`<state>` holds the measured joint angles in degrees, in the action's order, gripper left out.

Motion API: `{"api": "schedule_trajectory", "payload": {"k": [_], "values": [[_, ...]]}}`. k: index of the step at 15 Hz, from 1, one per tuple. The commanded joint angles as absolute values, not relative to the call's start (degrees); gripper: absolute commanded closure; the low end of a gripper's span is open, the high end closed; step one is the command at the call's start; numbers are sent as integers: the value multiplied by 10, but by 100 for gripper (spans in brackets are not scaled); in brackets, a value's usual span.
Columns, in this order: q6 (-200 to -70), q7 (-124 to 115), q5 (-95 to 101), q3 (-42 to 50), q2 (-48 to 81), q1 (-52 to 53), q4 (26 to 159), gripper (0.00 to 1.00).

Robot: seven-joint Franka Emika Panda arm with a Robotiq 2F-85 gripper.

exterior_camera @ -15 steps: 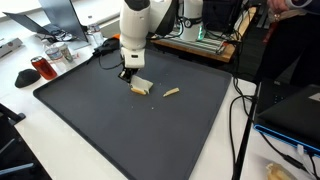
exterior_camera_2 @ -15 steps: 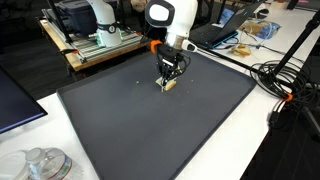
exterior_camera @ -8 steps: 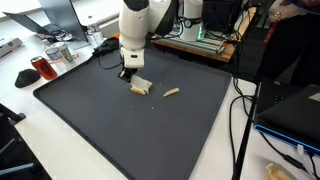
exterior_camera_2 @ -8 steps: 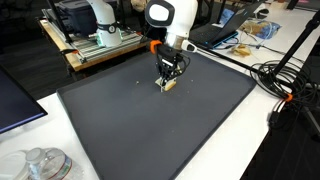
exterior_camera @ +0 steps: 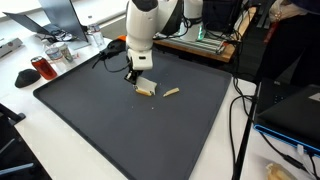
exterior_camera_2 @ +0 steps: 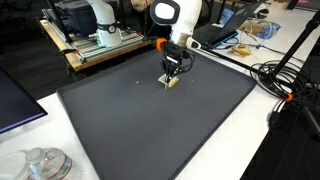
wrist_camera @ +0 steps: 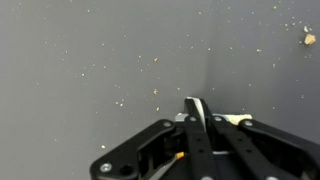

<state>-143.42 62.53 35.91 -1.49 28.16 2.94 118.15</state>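
Gripping looked like the step in hand, w/ a shut claw working at a food scrap.

Ext view: claw (exterior_camera: 134, 74) hung low over the black mat (exterior_camera: 120, 130) on the white surface (exterior_camera: 50, 150). Its fingers were pinched together w/ a thin pale piece between them. The pale bread piece (exterior_camera: 146, 89) was held at the tip. A thin tan strip (exterior_camera: 171, 92) lay near the piece but apart from it, on the side away from the claw.

Ext view, other angle: claw (exterior_camera_2: 173, 72) sat right above the bread piece (exterior_camera_2: 172, 84), approx. vertical. The piece was in the far half of the mat (exterior_camera_2: 150, 130).

Wrist view: claw (wrist_camera: 195, 112) fingers nearly met in one closed line, gripping a thin pale piece. A pale edge of the bread piece (wrist_camera: 238, 120) showed just beside them, and a crumb (wrist_camera: 309, 39) lay well apart.

Judgement: a next move, if a push, would need the tip kept low & square to the piece. If a pick, the fingers would have to stay shut.
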Motion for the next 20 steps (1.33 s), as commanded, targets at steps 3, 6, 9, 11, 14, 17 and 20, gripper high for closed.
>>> {"api": "schedule_trajectory", "payload": {"k": [3,6,9,11,14,17,20], "values": [[-1436,623,357,-39,279,41,1202,99],[-1436,613,370,-34,287,49,1199,99],[-1435,597,397,-19,294,56,1195,99],[-1433,584,413,-13,298,57,1191,99],[-1432,559,434,-5,302,57,1187,99],[-1430,545,445,-3,305,51,1186,99],[-1430,551,432,-6,311,37,1185,99]]}}
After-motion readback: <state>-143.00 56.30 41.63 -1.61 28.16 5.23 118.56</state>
